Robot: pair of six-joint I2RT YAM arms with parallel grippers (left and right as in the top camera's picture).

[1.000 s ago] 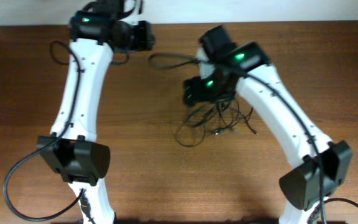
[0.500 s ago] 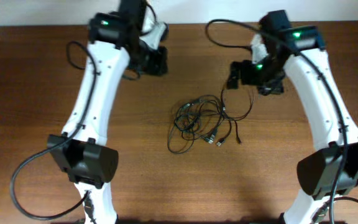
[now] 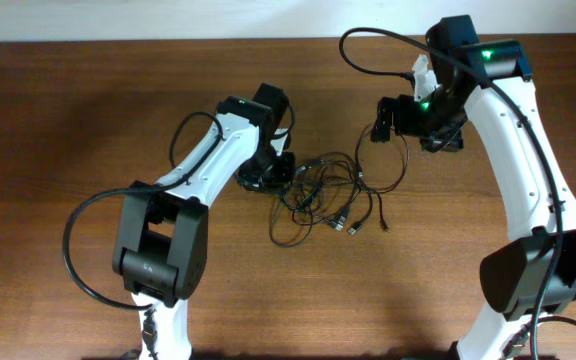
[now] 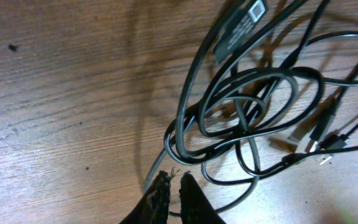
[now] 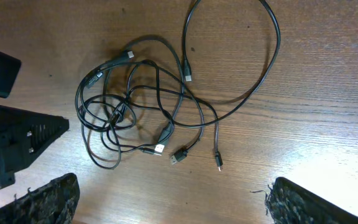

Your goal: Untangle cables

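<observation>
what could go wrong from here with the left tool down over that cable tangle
1. The left tool sits closed at the edge of the cables, where loops overlap; pulling may tighten them or drag the whole bundle.
2. The right tool is open and off the cables, so nothing anchors them.
3. The loose plug ends could snag in loops.

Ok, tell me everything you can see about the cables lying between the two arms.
The cables are several thin black cords, rubbery-looking, looped over each other in a loose knot lying flat on the wooden table. Small plug ends, some silver-tipped, stick out along one side, and one wide loop swings clear of the knot. The left end effector is closed and empty just above the knot's edge; nothing touches them.
</observation>
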